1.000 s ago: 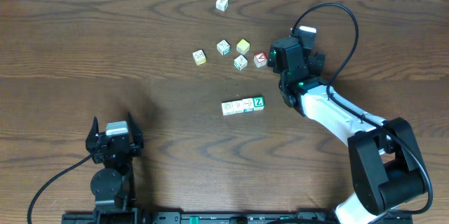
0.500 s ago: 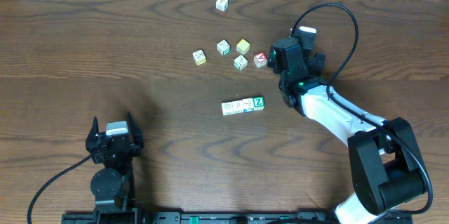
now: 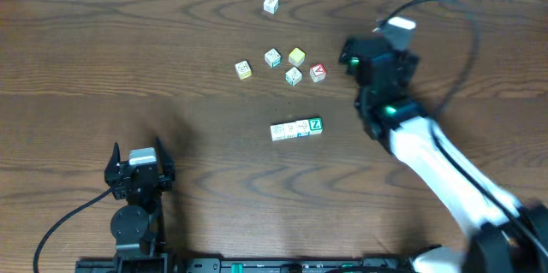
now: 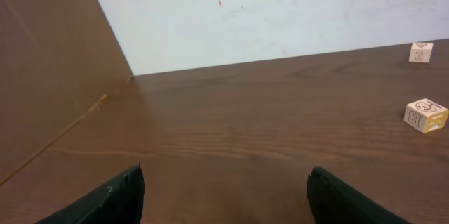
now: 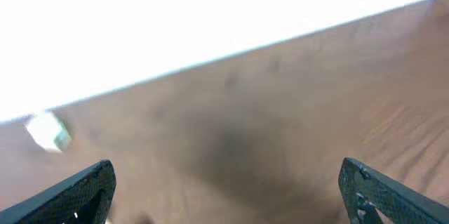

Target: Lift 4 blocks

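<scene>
Four blocks (image 3: 296, 128) in a row, well apart from both the right jaws and the left jaws. Both gape wide, empty.

1. A dark brown table (image 3: 128, 68) with wavy wood grain filled the overhead view.
2. Along its far edge ran a white wall (image 4: 280, 13), plain but for a tiny red speck (image 4: 219, 2).
3. In the left wrist view a brown panel (image 4: 49, 62) rose at the table's left side and met the wall.
4. The light was even; the right wrist view was blurred, its wall glaring white.
</scene>
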`<state>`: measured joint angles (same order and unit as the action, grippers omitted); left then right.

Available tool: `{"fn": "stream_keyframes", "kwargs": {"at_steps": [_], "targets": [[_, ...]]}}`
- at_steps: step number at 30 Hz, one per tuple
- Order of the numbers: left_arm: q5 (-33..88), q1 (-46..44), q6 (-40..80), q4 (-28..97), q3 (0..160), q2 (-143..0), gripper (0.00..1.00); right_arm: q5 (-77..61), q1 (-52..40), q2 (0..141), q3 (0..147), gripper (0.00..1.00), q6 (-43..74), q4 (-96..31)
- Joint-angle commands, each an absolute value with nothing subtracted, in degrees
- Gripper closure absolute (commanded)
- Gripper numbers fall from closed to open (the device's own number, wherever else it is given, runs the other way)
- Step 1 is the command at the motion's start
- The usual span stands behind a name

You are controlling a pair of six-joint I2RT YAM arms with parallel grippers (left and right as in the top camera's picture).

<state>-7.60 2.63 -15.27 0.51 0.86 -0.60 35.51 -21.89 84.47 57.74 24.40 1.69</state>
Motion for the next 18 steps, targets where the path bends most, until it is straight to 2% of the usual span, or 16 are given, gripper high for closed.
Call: {"fn": "stream_keyframes", "kwargs": {"at_steps": [1,8,14,18], "targets": [[-7.94,2.98,-15.18,3.42,0.23,-0.3,0.25,38.65,-19.51,77.01,58.35,0.01,25.61,1.43],[-7.94,2.98,-15.18,3.42,0.23,-0.27,0.25,31.75,-13.39,64.45,53.49,0.01,22.79,3.86],[-7.94,2.98,-15.18,3.42,0.23,-0.27,0.25,25.98,-8.38,50.61,38.11,0.01,22.02,16.14],[-7.94,2.98,-15.16,3.42,0.23,-0.3,0.25,23.03,-5.52,40.01,28.45,0.01,21.28,18.0]]}}
